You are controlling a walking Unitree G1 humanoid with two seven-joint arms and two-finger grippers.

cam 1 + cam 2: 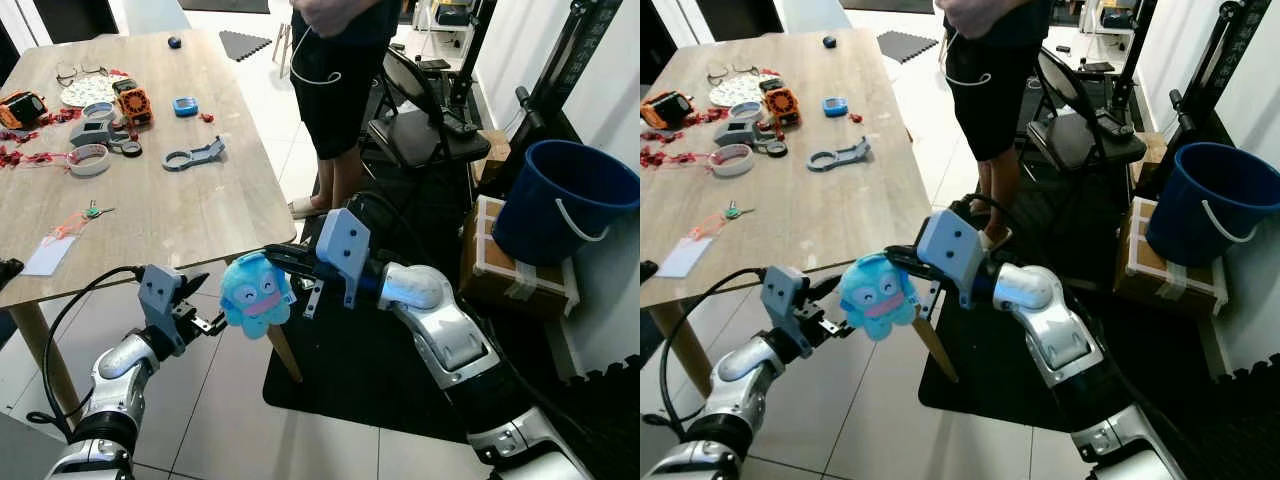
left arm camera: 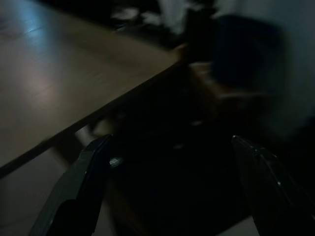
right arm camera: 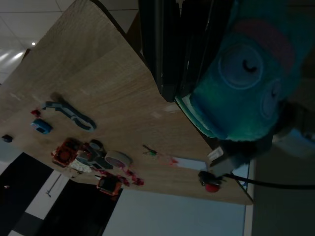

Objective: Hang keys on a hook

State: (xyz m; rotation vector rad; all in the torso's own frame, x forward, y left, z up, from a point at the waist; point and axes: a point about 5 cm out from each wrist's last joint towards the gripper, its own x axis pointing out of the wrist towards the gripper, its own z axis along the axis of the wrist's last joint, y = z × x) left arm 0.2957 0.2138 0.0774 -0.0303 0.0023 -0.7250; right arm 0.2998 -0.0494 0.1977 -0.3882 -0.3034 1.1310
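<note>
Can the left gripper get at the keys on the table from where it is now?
Probably not directly: the left gripper sits just off the table edge beside the blue plush, with the keys farther in on top.

No readable text, labels, brands or numbers anywhere except white Chinese characters on the black post at the upper right. White card (image 1: pixel 47 254) near the table's near-left edge looks blank. Small items on the far-left of the table (image 1: pixel 200 215) are too small to read. Blue bucket (image 1: pixel 560 200) and box (image 1: pixel 515 275) on the right carry no legible marking.
</note>
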